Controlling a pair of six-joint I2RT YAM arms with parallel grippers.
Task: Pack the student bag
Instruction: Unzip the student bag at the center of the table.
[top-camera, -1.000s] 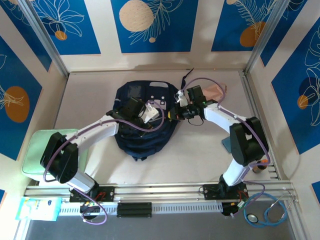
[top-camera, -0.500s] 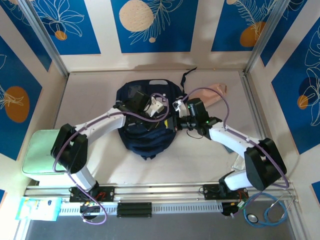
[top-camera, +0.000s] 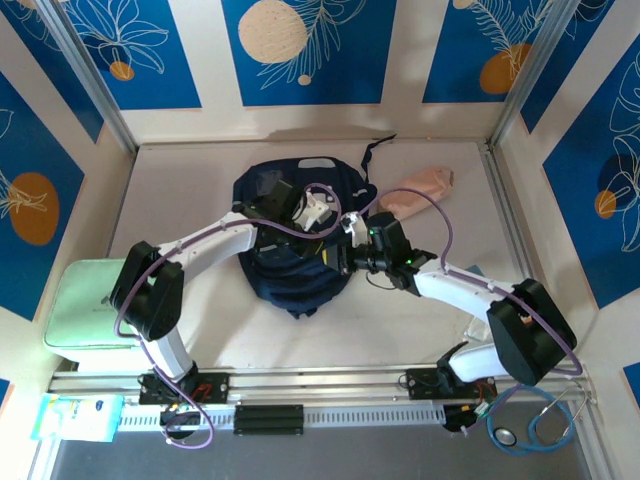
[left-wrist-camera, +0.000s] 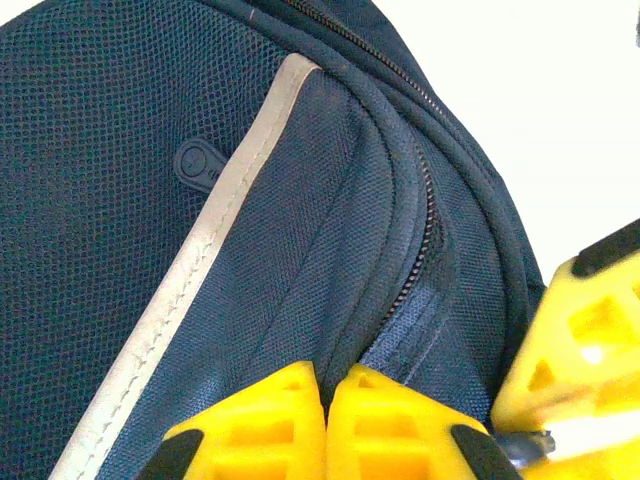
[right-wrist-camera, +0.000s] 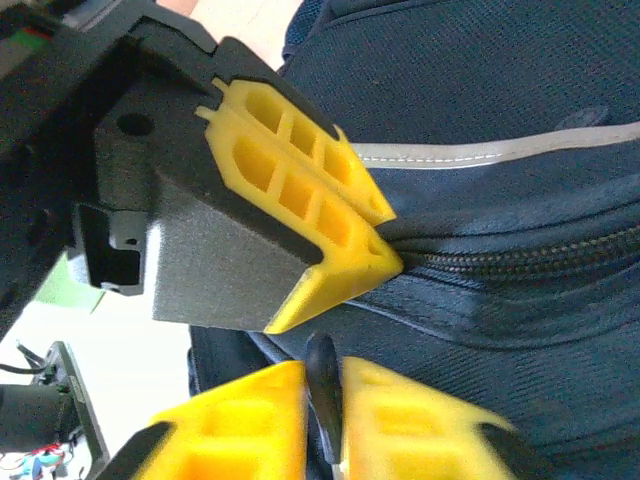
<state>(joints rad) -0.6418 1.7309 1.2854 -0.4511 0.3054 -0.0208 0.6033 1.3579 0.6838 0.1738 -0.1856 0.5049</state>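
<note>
The student bag (top-camera: 290, 275), a dark navy backpack with light stripes, lies in the middle of the table. My left gripper (top-camera: 322, 224) rests on the bag's upper right part. In the left wrist view its yellow fingers (left-wrist-camera: 325, 385) are shut, pinching a fold of navy fabric (left-wrist-camera: 150, 150) beside the zipper (left-wrist-camera: 425, 235). My right gripper (top-camera: 340, 260) meets it from the right. In the right wrist view its jaws (right-wrist-camera: 322, 390) are slightly open around a dark zipper pull (right-wrist-camera: 322, 365), just below the left gripper's fingers (right-wrist-camera: 345, 265) and the closed zipper line (right-wrist-camera: 520, 258).
A pink pouch (top-camera: 418, 188) lies behind the right arm, near the back right. A black strap (top-camera: 378, 150) trails from the bag's top. A pale green block (top-camera: 75, 305) sits at the left edge. A stethoscope (top-camera: 535, 420) lies off the table, front right.
My right arm has swung forward and its gripper has slid down the bag's right side toward the near edge. My left gripper has shifted slightly right, still pinching the fabric.
</note>
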